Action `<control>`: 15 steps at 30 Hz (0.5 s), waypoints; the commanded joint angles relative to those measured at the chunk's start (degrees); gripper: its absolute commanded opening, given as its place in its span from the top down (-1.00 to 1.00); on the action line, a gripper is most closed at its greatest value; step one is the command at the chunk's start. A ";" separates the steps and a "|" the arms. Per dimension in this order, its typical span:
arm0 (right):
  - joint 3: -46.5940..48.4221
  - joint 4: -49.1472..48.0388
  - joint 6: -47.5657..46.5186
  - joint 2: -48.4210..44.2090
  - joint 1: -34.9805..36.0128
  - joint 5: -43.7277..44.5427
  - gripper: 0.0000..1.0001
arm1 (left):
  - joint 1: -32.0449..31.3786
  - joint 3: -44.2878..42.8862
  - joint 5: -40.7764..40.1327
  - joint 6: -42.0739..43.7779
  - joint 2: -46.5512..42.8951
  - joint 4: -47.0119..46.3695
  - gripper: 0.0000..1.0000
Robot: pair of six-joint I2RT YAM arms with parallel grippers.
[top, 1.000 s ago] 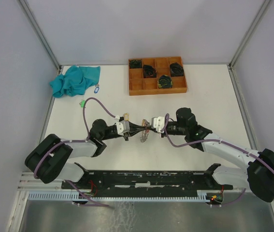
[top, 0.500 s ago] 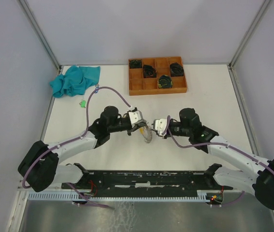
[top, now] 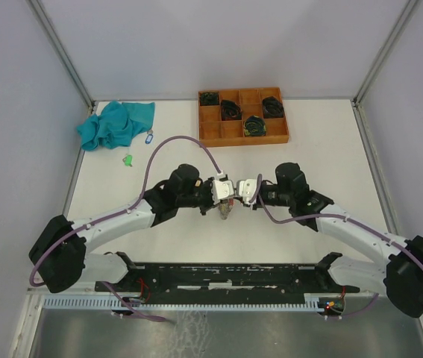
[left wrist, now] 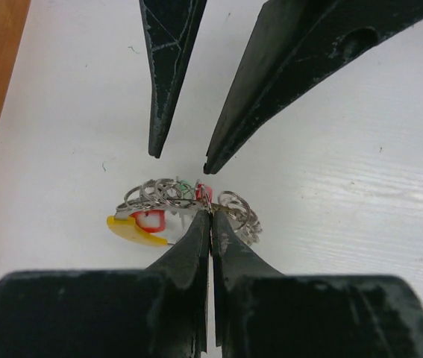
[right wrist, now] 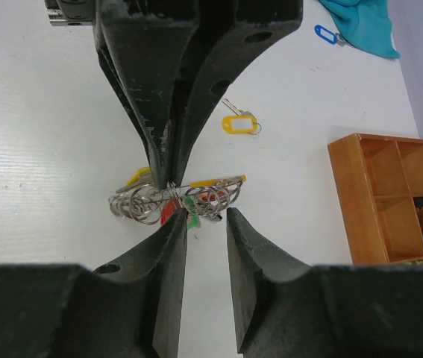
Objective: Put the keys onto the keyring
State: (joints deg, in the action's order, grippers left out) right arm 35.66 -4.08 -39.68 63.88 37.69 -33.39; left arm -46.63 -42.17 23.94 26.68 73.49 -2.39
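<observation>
Holding step, I judge: left fingers (left wrist: 189, 253) pinch the keyring (left wrist: 168, 200) above the worktop (left wrist: 62, 112); right fingers (right wrist: 163, 261) are spread just beside it; yellow key (right wrist: 239, 123) lies apart; next, the right should fetch and thread it.

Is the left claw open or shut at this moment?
Shut: the left claw has its tips pressed together, no gap, pinching a ring of the key bunch.

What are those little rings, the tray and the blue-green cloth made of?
The rings look like metal: silvery, shiny wire loops. The tray seems wood, perhaps plastic: matte orange-brown, thin walls. The cloth is soft fabric, crumpled into folds.
</observation>
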 commanded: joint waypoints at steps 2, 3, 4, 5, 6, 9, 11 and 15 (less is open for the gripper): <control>2.89 -2.98 0.76 2.19 -0.18 -5.88 0.31 | -0.47 -1.73 -0.23 2.70 -1.29 0.74 0.95; 3.11 -2.77 0.68 2.59 -0.22 -6.62 0.32 | -0.48 -1.50 -0.14 2.71 -1.54 0.46 0.95; 3.38 -2.46 0.54 2.92 -0.20 -7.34 0.32 | -0.49 -1.24 -0.13 2.76 -1.78 0.15 0.95; 3.67 -2.15 0.42 3.29 -0.23 -7.92 0.33 | -0.53 -1.06 -0.08 2.76 -2.01 -0.24 0.95; 3.90 -1.78 0.20 3.67 -0.22 -8.40 0.33 | -0.55 -0.86 0.07 2.69 -2.23 -0.66 0.95; 4.40 -1.23 0.06 4.63 -0.23 -10.06 0.35 | -0.55 -0.32 0.86 2.68 -3.01 -1.58 0.95; 4.95 -0.58 -0.06 5.31 -0.25 -10.98 0.37 | -0.59 -0.07 1.01 2.63 -3.26 -1.85 0.95; 5.71 0.43 -0.33 6.45 -0.22 -11.74 0.41 | -0.56 -0.01 1.75 2.76 -3.36 -2.05 0.95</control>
State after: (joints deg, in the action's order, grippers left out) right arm 38.46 -3.86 -39.92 69.28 37.39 -42.59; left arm -46.74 -41.89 24.08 27.31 72.10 -0.58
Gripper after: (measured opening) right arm 0.305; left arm 0.046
